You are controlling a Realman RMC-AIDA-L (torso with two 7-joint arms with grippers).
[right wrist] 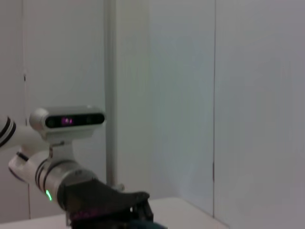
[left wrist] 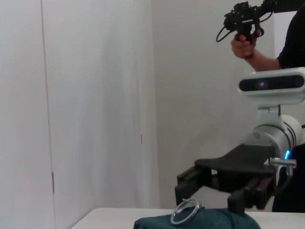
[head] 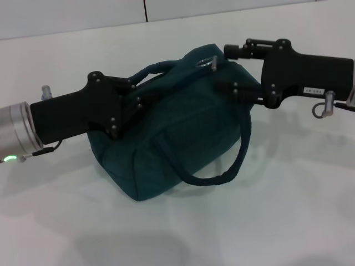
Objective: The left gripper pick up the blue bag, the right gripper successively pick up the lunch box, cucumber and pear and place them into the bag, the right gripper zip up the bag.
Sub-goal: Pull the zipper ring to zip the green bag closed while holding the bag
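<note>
Fingers of the left gripper (head: 133,102) are closed on the blue bag (head: 183,127), steadying it; right gripper (head: 230,69) fingers are parted beside its zipper ring (head: 206,62).

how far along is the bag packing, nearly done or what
Late stage, by the look of it. No lunch box, cucumber or pear lies on the table, so they are probably inside the blue bag, though its contents are hidden. The left end effector is at the bag's left end. The right end effector is at the top by the ring pull. Zipping seems in hand or just finishing.
</note>
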